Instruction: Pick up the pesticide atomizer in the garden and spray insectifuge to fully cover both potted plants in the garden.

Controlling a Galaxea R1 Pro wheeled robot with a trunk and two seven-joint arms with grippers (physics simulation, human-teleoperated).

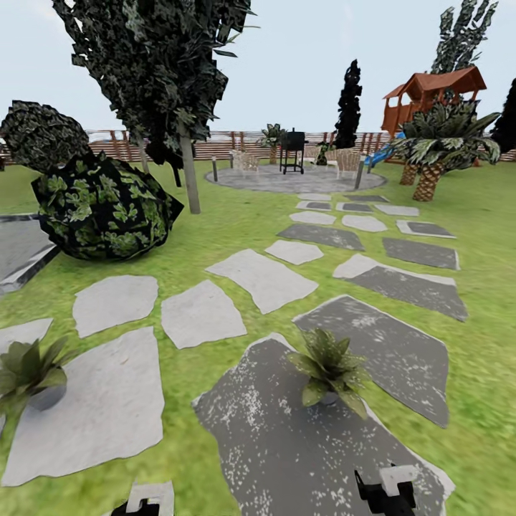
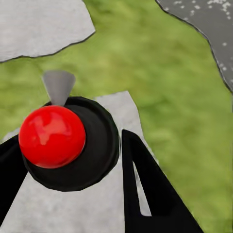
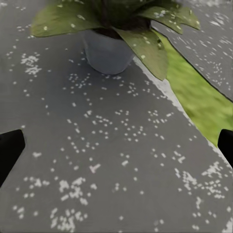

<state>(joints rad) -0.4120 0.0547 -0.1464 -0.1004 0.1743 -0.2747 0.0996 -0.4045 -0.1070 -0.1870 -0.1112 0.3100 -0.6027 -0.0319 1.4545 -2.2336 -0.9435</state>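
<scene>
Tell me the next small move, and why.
Probably swing the left gripper toward the left plant. Its fingers flank a dark round thing with a red ball, maybe the atomizer, and it now faces grass.

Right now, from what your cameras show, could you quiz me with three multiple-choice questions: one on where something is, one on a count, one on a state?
1. The central potted plant stands on: A sand; B a dark speckled stepping stone; C a wooden bench.
2. Small potted plants close by: A one; B two; C four.
3. The right gripper is: A open; B shut on a leaf; C shut on a pot.
Answers: B, its pot sits on the dark stone; B, the left potted plant makes a second; A, its fingertips are wide apart with nothing between.
</scene>
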